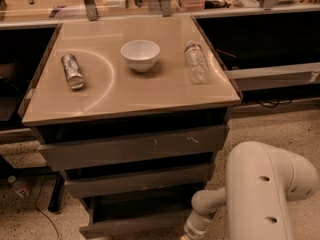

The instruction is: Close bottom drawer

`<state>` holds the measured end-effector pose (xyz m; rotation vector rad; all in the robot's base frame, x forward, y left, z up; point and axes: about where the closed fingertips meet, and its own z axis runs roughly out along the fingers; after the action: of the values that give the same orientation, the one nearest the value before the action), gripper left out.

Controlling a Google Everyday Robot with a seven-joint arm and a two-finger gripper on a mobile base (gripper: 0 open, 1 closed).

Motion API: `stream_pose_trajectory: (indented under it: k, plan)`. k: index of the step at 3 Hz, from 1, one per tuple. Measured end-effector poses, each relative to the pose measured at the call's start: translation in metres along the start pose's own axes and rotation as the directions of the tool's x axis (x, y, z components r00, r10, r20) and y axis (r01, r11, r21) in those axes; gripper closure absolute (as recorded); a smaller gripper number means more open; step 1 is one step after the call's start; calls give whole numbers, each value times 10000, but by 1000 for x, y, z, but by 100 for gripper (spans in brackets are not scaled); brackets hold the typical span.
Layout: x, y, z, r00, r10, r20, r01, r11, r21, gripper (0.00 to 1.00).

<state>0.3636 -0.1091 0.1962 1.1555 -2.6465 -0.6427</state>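
The cabinet has three grey drawers. The bottom drawer is the lowest one, pulled out furthest, with its flat front near the lower frame edge and its shallow tray showing. Above it sit the middle drawer and the top drawer with white scratches. My white arm comes in from the lower right. The gripper reaches down at the right end of the bottom drawer's front, mostly cut off by the frame edge.
On the tan cabinet top lie a metal can, a white bowl and a clear plastic bottle. Dark shelving flanks the cabinet on both sides. Cables trail on the speckled floor at the left.
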Motion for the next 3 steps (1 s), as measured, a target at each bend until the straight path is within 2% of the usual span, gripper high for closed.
stream_pose_trajectory:
  k: [2, 3]
  plan:
    - [-3, -2, 1, 9999, -80, 111, 80, 10000, -19, 88]
    - [-22, -8, -9, 9969, -401, 681, 362, 9978, 563, 100]
